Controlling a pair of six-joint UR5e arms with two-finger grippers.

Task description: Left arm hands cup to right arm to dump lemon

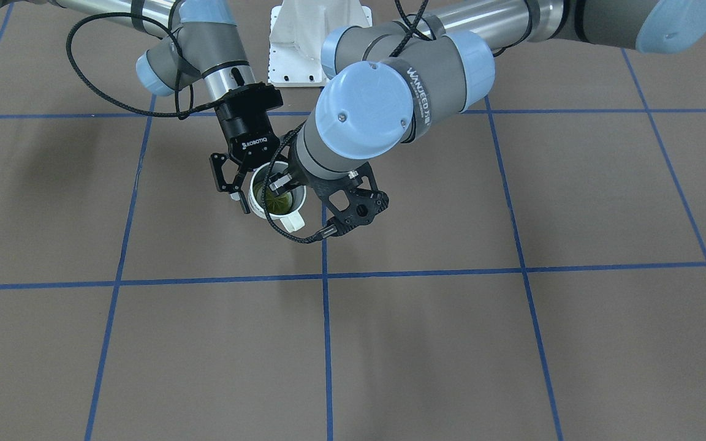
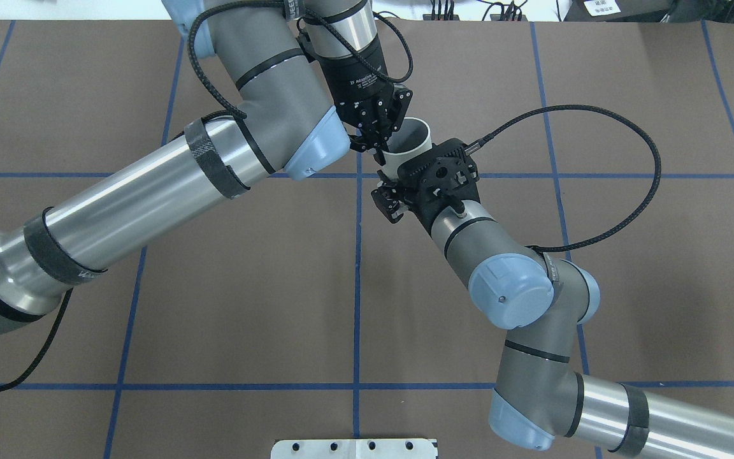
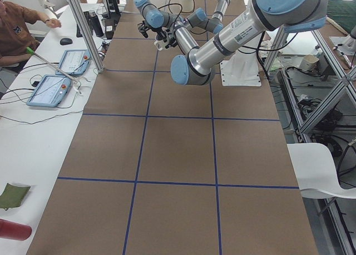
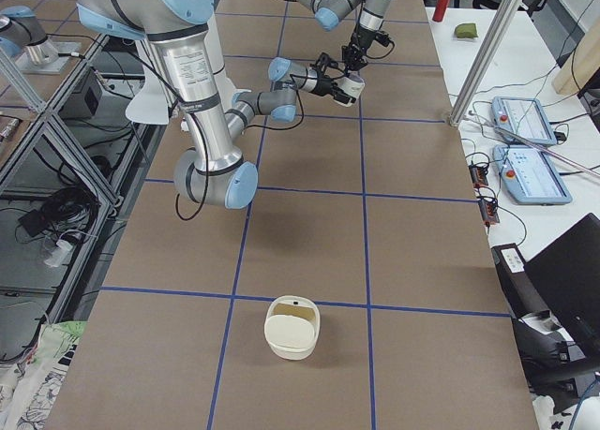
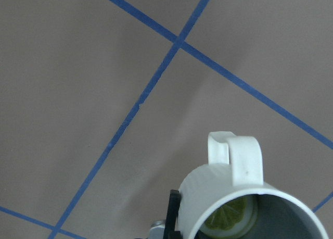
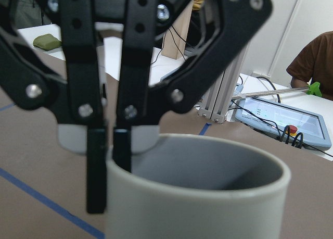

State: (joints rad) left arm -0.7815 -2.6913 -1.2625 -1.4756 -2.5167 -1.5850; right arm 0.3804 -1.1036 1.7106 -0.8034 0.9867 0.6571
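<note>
The white cup [image 1: 276, 205] hangs above the table near its middle, upright, handle [image 5: 234, 158] pointing away from the robot. A yellow-green lemon [image 1: 273, 197] slice lies inside it [image 5: 229, 221]. My left gripper [image 2: 372, 143] is shut on the cup's rim, one finger inside and one outside [image 6: 108, 145]. My right gripper [image 1: 236, 190] stands open at the cup's side, one black finger [image 5: 174, 213] close against the outer wall. Whether it touches the cup I cannot tell. The right wrist view shows the cup [image 6: 197, 192] very close in front.
A cream lidded container [image 4: 292, 327] sits on the table towards the robot's right end. The white robot base plate [image 1: 316, 43] is at the back. A bench with tablets [image 3: 53, 88] and a seated person [image 3: 16, 27] runs along the far side.
</note>
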